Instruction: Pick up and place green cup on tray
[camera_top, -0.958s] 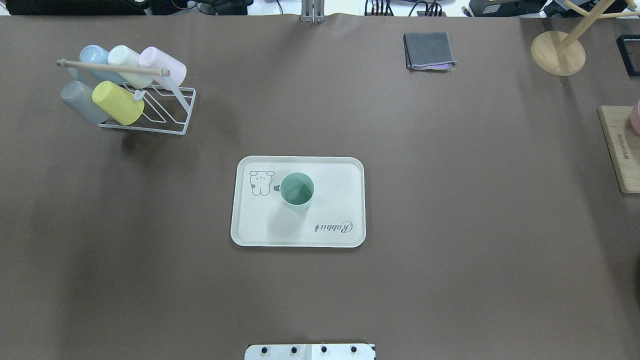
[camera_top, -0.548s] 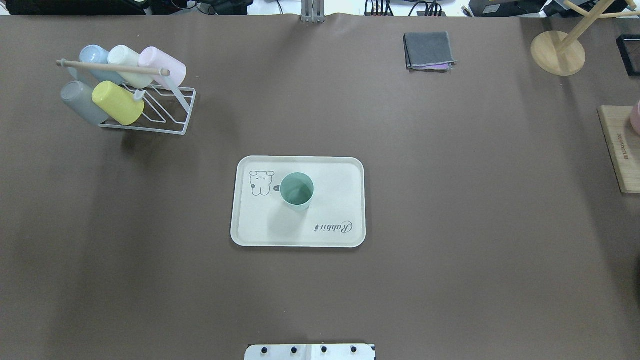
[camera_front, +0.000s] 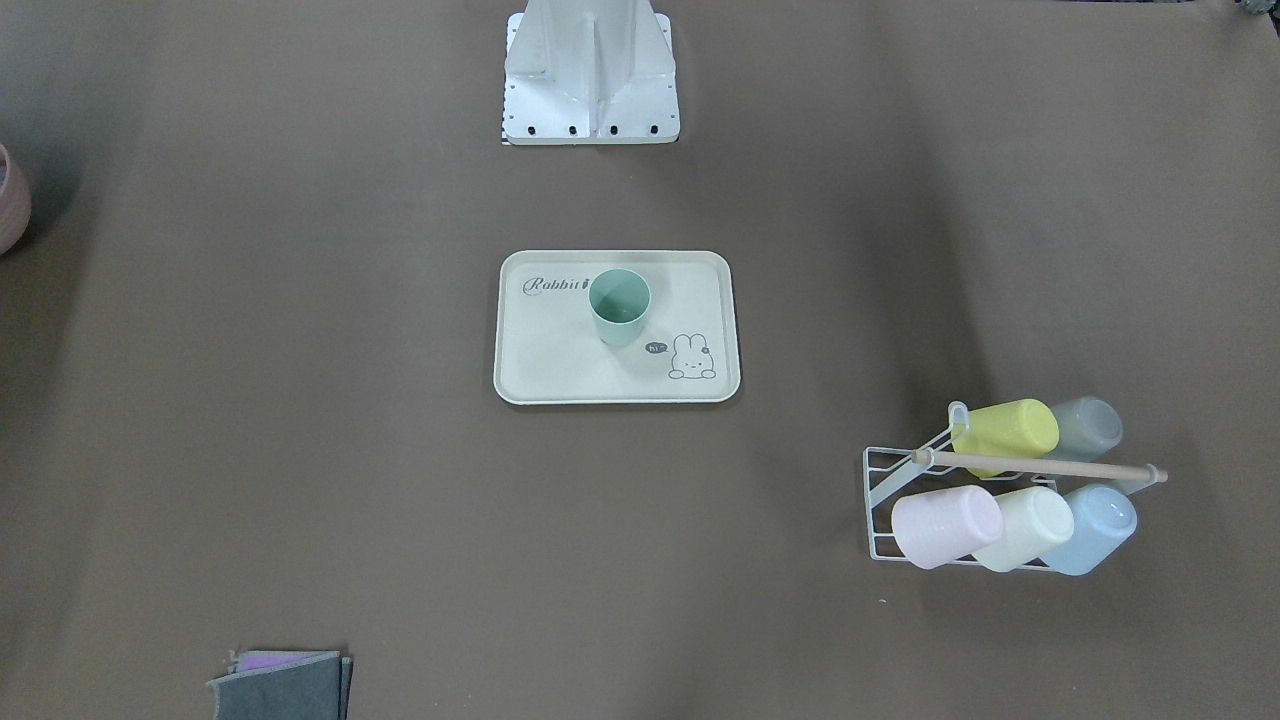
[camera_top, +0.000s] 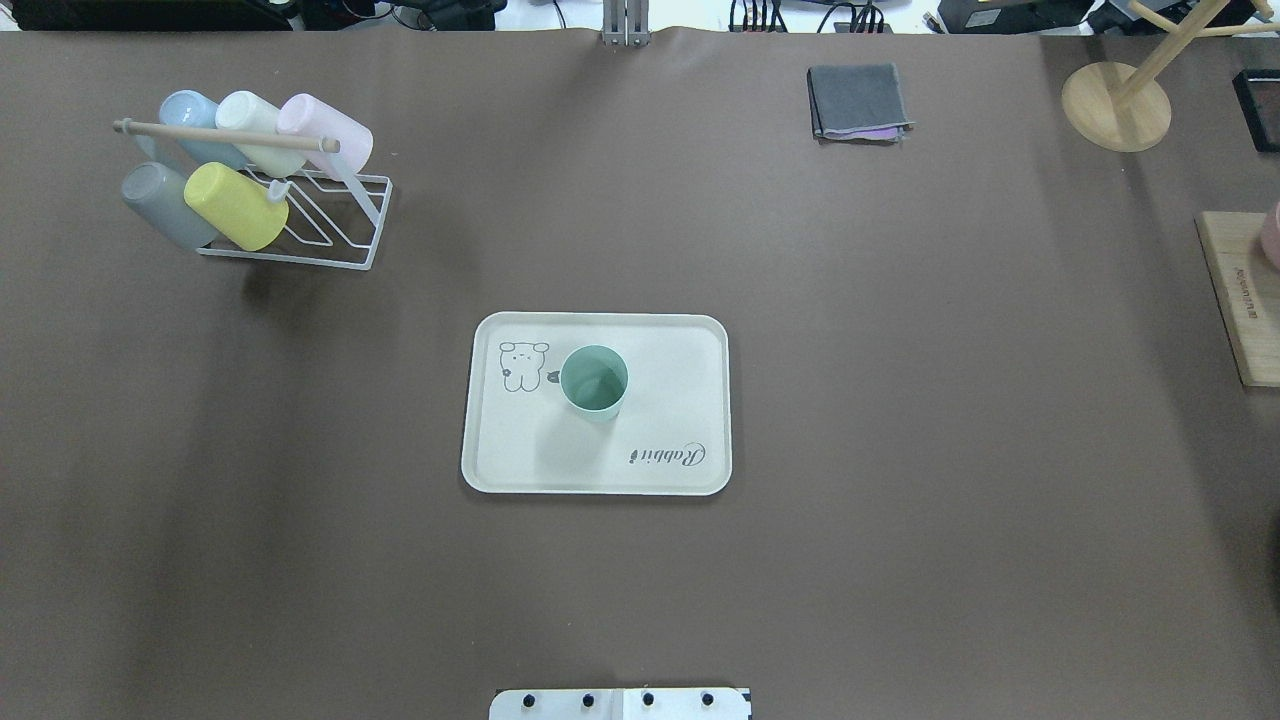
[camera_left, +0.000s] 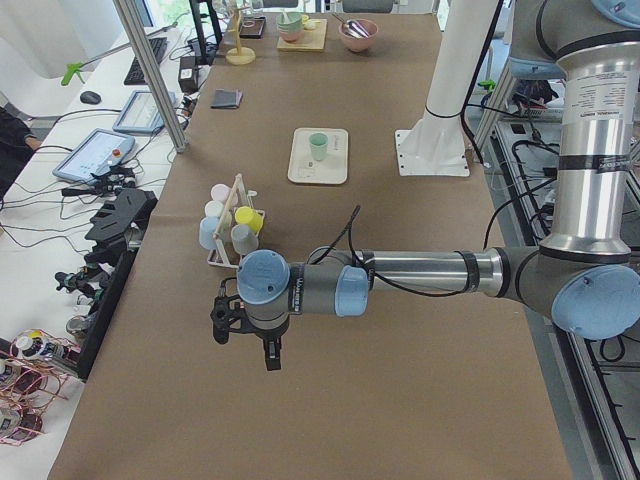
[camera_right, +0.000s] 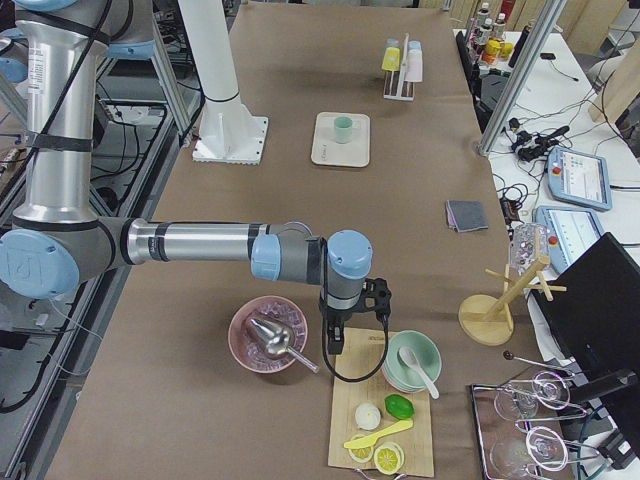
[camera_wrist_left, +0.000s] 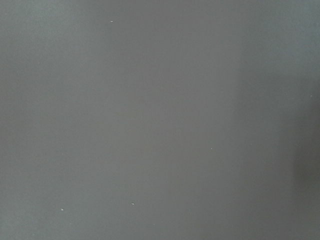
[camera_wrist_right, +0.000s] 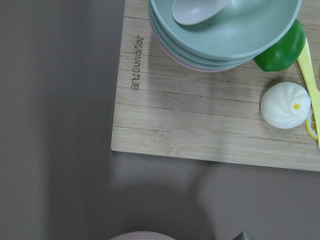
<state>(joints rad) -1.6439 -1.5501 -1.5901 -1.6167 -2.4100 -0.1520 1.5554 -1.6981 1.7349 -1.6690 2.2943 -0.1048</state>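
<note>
The green cup (camera_top: 594, 380) stands upright and mouth up on the cream tray (camera_top: 500, 460), between the bunny drawing and the "Rabbit" script. Both also show in the front view, cup (camera_front: 619, 307) on tray (camera_front: 560, 370). Neither gripper is near them. My left gripper (camera_left: 245, 340) shows only in the exterior left view, hanging over bare table at the left end. My right gripper (camera_right: 335, 340) shows only in the exterior right view, at the edge of a wooden board. I cannot tell whether either is open or shut.
A white wire rack (camera_top: 340, 225) at the far left holds several pastel cups, among them a yellow one (camera_top: 235, 205). A folded grey cloth (camera_top: 858, 100) and a wooden stand (camera_top: 1115, 105) lie at the back right. A wooden board (camera_top: 1235, 300) with stacked bowls (camera_wrist_right: 225, 30) is at the right end.
</note>
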